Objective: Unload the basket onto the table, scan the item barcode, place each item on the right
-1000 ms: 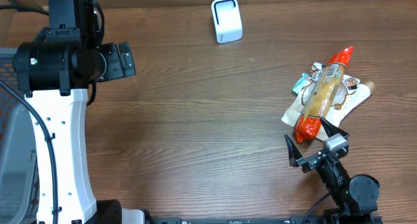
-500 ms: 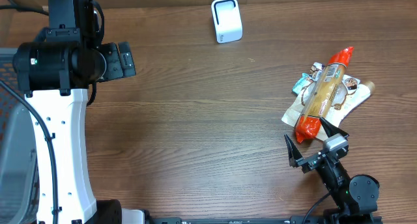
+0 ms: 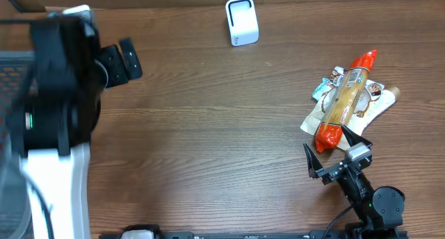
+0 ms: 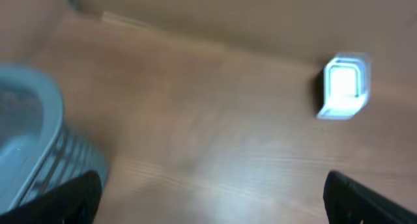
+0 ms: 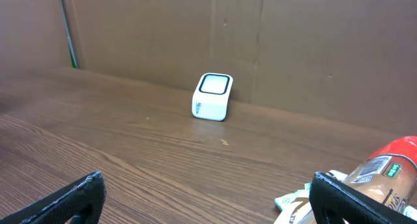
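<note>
Your right fingers stand spread wide with nothing between them. Through the right wrist camera, bare wood shows in their gap, with the white scanner in the distance. Just beyond their tips lies the long orange-red snack package with a tan printed label, the item to scan, on the right side of the brown wooden counter. It lies slanted, its red end toward your fingers and its orange tip pointing away to the far right. From overhead one fingertip overlaps that red end, and you cannot tell whether it touches. The package rests on a small heap of flat white and teal packets.

Your left fingers are also released and empty. They are up at the far left of the counter, well apart from the package. The left wrist view is blurred, but both dark fingers show in its lower corners with open counter between them. To their left stands a grey-blue slatted basket.

The small white box scanner with a dark-rimmed window sits at the far edge of the counter, near the middle. It stands close to the brown cardboard wall and well apart from both pairs of fingers.
</note>
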